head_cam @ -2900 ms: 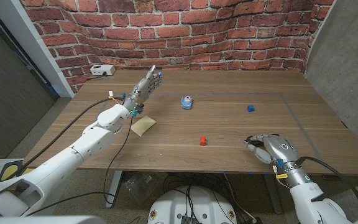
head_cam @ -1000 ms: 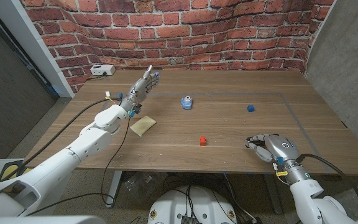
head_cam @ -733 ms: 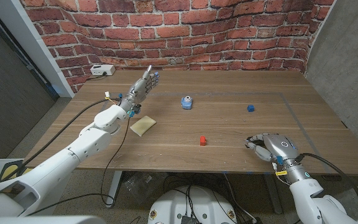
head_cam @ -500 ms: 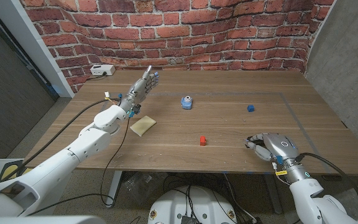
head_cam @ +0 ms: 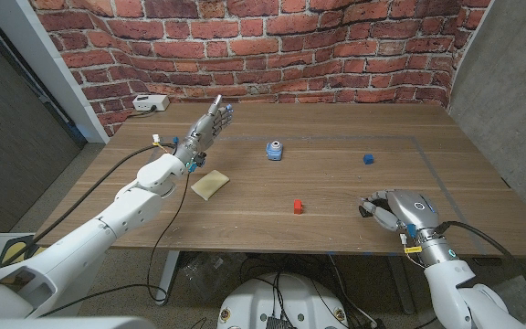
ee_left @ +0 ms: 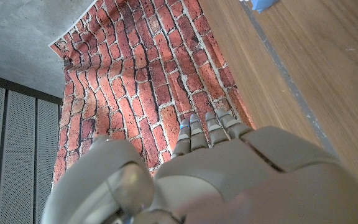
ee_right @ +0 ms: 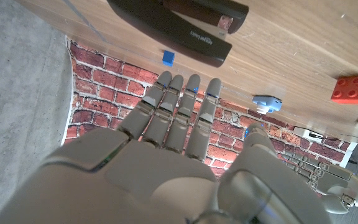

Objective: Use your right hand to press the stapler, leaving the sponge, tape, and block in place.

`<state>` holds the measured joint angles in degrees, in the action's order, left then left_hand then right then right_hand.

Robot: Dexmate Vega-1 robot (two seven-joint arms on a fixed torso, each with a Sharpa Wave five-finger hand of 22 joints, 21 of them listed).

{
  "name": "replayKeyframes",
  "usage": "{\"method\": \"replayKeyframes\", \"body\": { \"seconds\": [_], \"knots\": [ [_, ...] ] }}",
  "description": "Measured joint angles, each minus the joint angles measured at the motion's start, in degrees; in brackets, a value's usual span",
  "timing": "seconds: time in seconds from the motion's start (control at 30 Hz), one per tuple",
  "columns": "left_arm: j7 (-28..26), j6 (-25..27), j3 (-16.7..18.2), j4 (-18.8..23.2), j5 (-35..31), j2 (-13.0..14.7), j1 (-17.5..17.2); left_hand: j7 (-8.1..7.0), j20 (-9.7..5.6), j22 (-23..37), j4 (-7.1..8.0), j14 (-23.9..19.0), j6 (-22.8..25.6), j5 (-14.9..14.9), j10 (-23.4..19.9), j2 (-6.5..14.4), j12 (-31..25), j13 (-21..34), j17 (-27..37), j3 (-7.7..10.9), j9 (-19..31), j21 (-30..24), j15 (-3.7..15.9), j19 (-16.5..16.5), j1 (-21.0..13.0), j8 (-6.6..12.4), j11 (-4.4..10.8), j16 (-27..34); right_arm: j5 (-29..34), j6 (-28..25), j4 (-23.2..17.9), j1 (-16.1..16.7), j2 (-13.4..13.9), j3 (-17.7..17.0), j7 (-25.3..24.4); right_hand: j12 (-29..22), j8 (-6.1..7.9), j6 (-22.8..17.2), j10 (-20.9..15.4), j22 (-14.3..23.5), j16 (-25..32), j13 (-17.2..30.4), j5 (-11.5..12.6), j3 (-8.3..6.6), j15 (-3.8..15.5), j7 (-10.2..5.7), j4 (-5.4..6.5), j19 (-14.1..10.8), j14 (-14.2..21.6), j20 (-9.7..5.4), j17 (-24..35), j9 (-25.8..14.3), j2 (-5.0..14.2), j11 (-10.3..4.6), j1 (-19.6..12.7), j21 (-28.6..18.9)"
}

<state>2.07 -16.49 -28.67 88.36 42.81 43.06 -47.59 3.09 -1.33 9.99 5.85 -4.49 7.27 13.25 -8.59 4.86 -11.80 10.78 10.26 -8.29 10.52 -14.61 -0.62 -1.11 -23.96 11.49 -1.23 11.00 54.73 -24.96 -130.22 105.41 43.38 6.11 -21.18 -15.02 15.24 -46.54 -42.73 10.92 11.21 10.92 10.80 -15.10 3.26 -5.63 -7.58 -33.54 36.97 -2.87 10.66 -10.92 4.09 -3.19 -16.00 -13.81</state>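
One reach away, hovering open-fingered right hand point(head_cam: 398, 212) just above long black stapler point(ee_right: 180, 26), lying crosswise beyond the fingertips point(ee_right: 188, 83).

Black stapler point(ee_right: 179, 28): arms closed together, lying flat on wooden table, long side running across in front of my right hand point(head_cam: 400, 210), just past fingertips; mostly hiding behind that hand in head view.

Pale yellow rectangular sponge point(head_cam: 209, 184): lying flat, left part of table.

Small blue-and-white tape dispenser point(head_cam: 274, 150): sitting mid-table, well apart from sponge.

Red toy block point(head_cam: 298, 206): sitting nearer front edge, between sponge and stapler.

Small blue block point(head_cam: 369, 158): sitting farther back, right of tape.
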Motion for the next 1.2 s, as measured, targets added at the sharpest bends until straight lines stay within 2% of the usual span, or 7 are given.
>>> {"method": "replayKeyframes", "body": {
  "seconds": [0.3,0.67,0.73,0.97,1.13,1.2],
  "knots": [
    [0.0,-0.4,0.3,0.0,0.1,0.1,-0.2,0.00,0.00,0.0,0.00,0.0,0.0,0.0,0.0,0.0,0.0,0.0,0.0,0.00,0.0,0.0,0.00,0.0,0.0,0.00,0.00,0.0,0.9,0.1,-1.2,0.2,-2.1,-0.9,-1.5,0.0,-0.26,0.8,0.0,0.0,0.0,0.0,0.0,0.00,0.00,0.01,0.00,0.0,0.0,0.00,0.0,0.0,0.00,0.00,0.0,0.0],
    [0.1,-1.4,0.9,0.1,0.1,0.3,-0.6,0.00,0.00,0.0,-0.16,0.0,0.0,0.0,-0.2,0.0,0.0,0.0,0.0,-0.15,0.0,0.2,0.00,-0.6,0.0,0.00,-0.21,0.0,-1.6,2.8,-2.0,0.3,-5.1,-2.4,-3.8,0.4,-1.41,2.7,0.0,0.0,-0.2,0.0,0.0,0.00,0.00,0.44,0.00,-0.2,0.0,0.21,0.0,0.0,0.00,0.00,0.0,0.0],
    [0.1,-1.4,1.0,0.1,0.1,0.3,-0.6,0.00,0.00,0.0,-0.16,0.0,0.0,0.0,-0.2,0.0,0.0,0.0,0.0,-0.15,0.0,0.2,0.00,-0.6,0.0,0.00,-0.21,0.0,-2.1,3.3,-2.0,0.3,-5.1,-2.4,-4.2,0.4,-1.55,3.2,0.3,0.0,-0.2,0.0,0.0,0.00,0.00,0.34,0.00,-0.2,0.0,0.21,0.0,0.0,0.00,0.28,0.0,0.0],
    [0.6,-2.3,1.4,0.0,0.2,0.5,-0.7,0.00,0.00,0.0,-0.16,-0.3,0.0,0.0,-0.2,0.3,0.0,0.0,0.0,-0.15,0.0,0.2,0.32,-0.6,-0.3,0.00,-0.21,0.0,-4.3,5.8,-2.6,-0.5,-7.9,-3.1,-5.6,0.9,-2.10,4.3,0.7,0.0,-0.2,0.0,0.0,0.00,0.00,0.85,0.00,-0.2,0.0,0.21,0.0,-0.2,0.00,0.71,0.0,0.0],
    [0.6,-2.3,1.6,0.0,0.1,0.8,-0.8,0.11,0.00,0.0,-0.16,-0.3,0.1,0.0,-0.2,0.3,0.0,0.0,0.0,-0.15,0.0,0.2,0.32,-0.6,-0.3,0.00,-0.21,0.0,-6.2,7.8,-2.6,-0.7,-8.5,-3.3,-6.5,1.1,-2.76,5.5,1.2,0.0,-0.4,0.0,0.0,-0.01,0.23,1.02,0.01,-0.2,-0.4,0.20,0.0,-0.2,0.00,1.24,0.0,0.0],
    [0.6,-2.4,1.7,0.0,-0.1,1.1,-0.8,0.11,0.00,0.0,-0.16,-0.3,0.1,0.0,-0.4,0.3,0.0,0.0,0.0,-0.15,0.0,0.4,0.32,-0.6,-0.3,0.00,-0.01,0.0,-7.4,9.0,-2.6,-1.2,-9.7,-3.7,-6.8,1.3,-2.97,6.2,1.4,0.0,-0.4,0.0,0.0,-0.38,0.10,1.30,0.01,-0.2,-0.5,0.21,0.0,-0.2,0.00,1.43,0.0,0.2]
  ]
}}
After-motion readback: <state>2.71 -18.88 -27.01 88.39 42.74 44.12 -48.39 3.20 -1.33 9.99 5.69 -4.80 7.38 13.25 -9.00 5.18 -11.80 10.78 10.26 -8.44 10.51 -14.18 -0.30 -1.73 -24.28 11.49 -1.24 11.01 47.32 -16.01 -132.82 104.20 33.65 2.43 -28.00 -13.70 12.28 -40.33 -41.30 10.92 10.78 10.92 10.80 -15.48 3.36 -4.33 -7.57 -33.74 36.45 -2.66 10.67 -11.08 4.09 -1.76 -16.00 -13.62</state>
